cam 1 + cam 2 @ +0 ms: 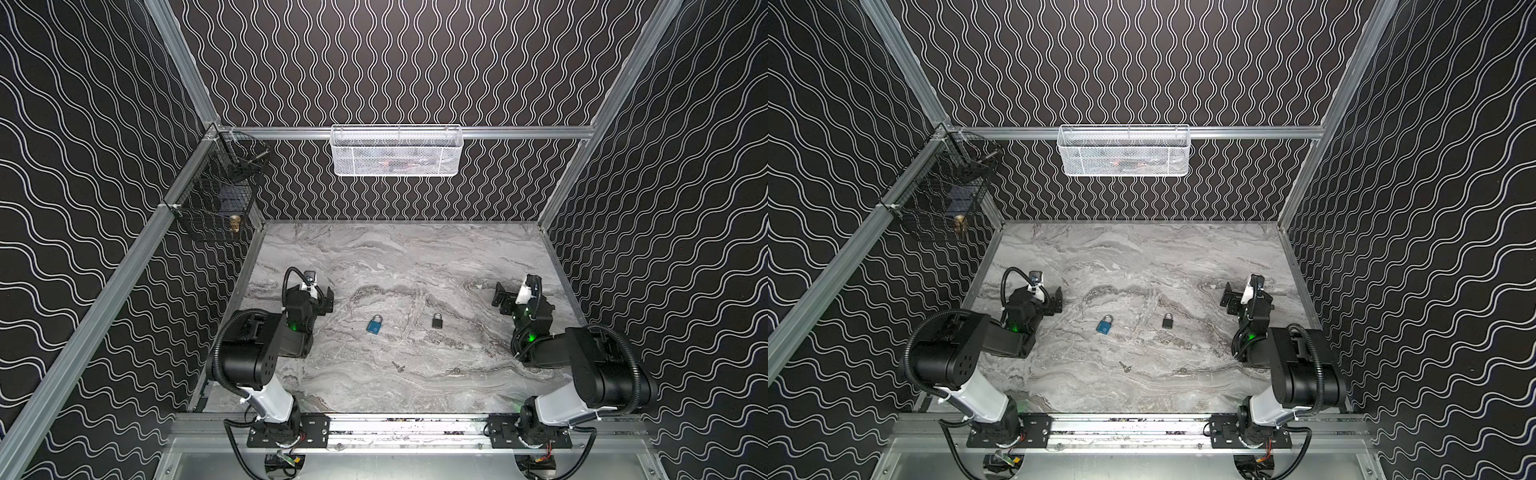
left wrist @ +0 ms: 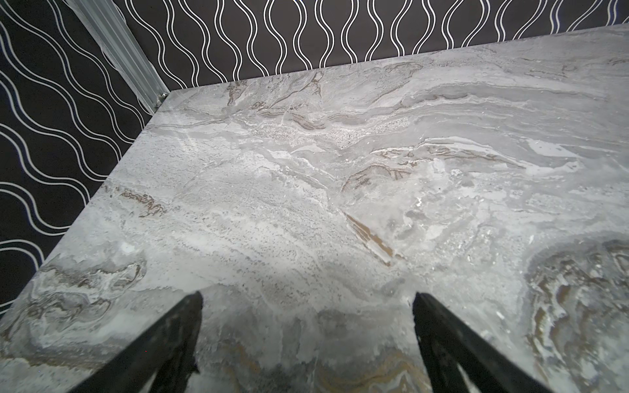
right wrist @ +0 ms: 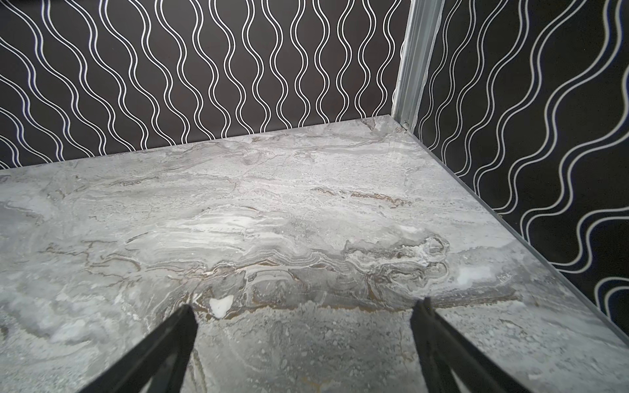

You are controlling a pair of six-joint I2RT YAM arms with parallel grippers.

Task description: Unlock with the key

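Over the table (image 1: 415,257), your left gripper (image 1: 325,300) and right gripper (image 1: 502,298) gape wide, empty; step one awaits: grasp the left key (image 1: 398,366).

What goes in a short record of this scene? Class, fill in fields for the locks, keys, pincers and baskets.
blue padlock: lying on the table, left of the middle
black padlock: lying to the right of the blue one, apart from it
left key: loose on the table, nearer the robot than the padlocks
right key: loose, likewise in no lock
left pincer: open, empty, over bare table
right pincer: open, empty, over bare table
white basket: hanging on the back rail
black basket: hanging on the left rail
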